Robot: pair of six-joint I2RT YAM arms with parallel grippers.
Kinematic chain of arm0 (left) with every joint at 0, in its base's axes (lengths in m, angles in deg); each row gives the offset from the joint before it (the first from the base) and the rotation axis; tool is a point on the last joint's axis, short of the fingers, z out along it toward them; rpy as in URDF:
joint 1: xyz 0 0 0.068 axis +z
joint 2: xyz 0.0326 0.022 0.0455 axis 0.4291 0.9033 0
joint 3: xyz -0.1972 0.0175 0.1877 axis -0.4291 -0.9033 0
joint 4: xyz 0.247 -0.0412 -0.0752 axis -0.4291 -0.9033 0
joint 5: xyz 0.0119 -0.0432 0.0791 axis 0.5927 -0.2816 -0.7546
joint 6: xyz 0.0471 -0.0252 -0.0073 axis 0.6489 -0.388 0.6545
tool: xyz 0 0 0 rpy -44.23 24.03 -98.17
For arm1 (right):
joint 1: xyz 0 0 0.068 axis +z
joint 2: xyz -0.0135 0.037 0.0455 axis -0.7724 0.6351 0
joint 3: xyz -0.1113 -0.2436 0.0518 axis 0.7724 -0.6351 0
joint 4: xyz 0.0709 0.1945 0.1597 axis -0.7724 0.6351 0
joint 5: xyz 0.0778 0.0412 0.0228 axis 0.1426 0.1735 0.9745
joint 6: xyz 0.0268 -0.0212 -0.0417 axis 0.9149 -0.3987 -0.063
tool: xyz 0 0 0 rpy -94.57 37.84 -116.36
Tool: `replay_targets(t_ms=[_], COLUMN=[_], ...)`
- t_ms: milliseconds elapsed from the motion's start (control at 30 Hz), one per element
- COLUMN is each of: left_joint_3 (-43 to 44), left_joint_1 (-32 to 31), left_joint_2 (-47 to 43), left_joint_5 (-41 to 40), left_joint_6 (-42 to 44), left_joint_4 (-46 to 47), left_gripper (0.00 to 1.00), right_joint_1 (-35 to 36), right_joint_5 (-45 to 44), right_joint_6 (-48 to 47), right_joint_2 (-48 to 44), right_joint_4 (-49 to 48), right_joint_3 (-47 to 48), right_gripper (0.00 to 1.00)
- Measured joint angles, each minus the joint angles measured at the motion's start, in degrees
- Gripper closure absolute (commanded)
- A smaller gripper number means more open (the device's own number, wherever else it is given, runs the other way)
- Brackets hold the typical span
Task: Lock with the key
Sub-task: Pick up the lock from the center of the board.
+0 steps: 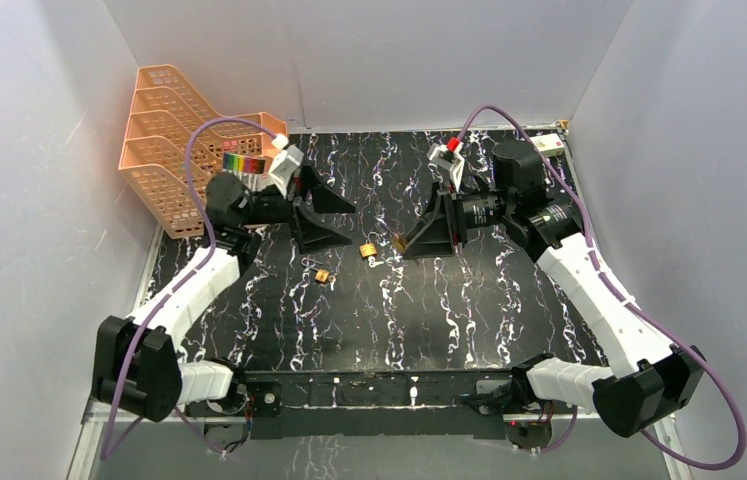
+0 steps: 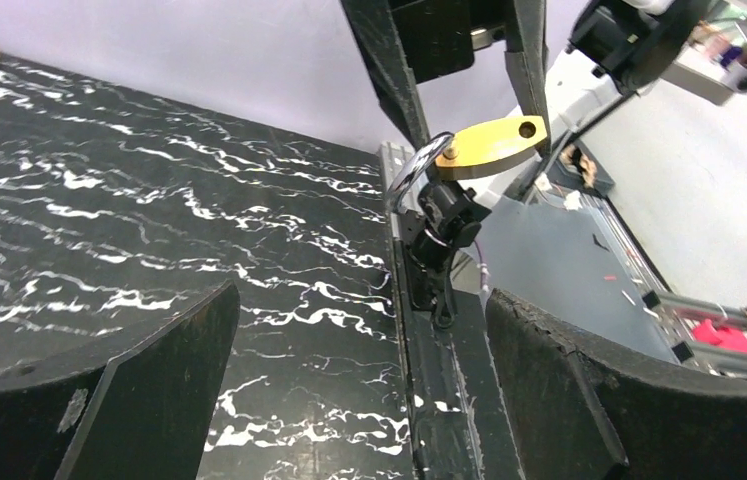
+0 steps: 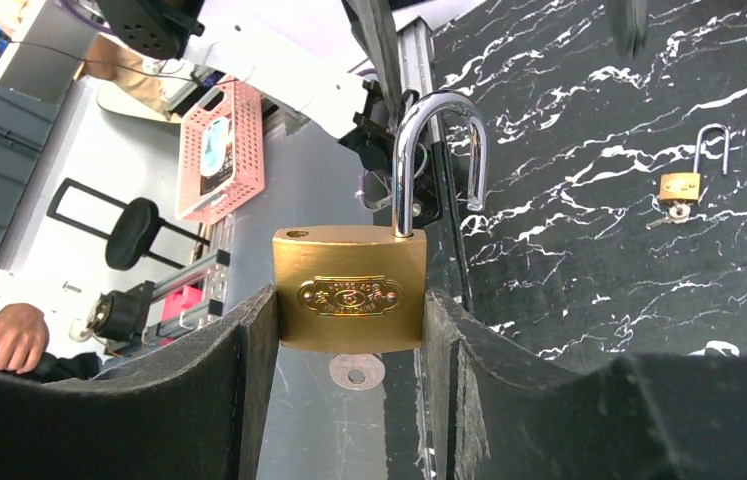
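Observation:
A large brass padlock (image 3: 349, 290) sits squeezed between the pads of my right gripper (image 3: 349, 325), which is shut on its body. Its steel shackle (image 3: 439, 150) is swung open, one leg out of its hole. A key (image 3: 356, 371) sticks out of the lock's underside. In the top view this padlock (image 1: 401, 242) hangs mid-table at the right gripper (image 1: 412, 238). My left gripper (image 1: 353, 227) stands open just left of it, holding nothing. In the left wrist view the padlock (image 2: 494, 145) is ahead of the open left gripper (image 2: 364, 380).
A small brass padlock (image 1: 369, 250) with its key lies on the black marble table (image 1: 429, 310) between the grippers. Another small brass piece (image 1: 321, 275) lies nearer the left arm. A pink basket stack (image 1: 169, 140) stands far left, a white box (image 1: 547, 143) far right.

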Motion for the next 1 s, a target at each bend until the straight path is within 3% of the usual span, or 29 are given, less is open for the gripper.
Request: replay_targets(t_ms=[267,567,867,933,1000], left_joint_3=[4.6,7.6,10.7,10.9,11.2], left_joint_1=[-6.5,-9.0,-9.8,-9.9,-10.1], left_joint_2=[4.5,6.6,9.4,9.8,10.3], left_joint_5=[3.2,4.9,6.0,6.0,6.3], left_joint_6=[-0.1,-0.7,-1.9,-2.1,-2.3], left_joint_4=[1.2,2.8,3.9,3.9,3.9], left_gripper=[0.16,0.25,0.46,0.54,0.74], right_joint_1=[0.0,0.0,0.0,0.0,0.0], right_joint_5=[1.2,1.2,1.2,1.2,1.2], right_joint_6=[1.8,1.9,1.5,1.4,1.3], right_joint_2=[0.0,-0.2,-0.3,-0.3,-0.3], right_joint_4=[-2.8,-3.4,-3.3,-3.3,-3.2], right_joint_3=[-0.3,-1.9,-1.9,-1.9,-2.0], right_gripper=[0.89,0.89,0.89,0.89,0.89])
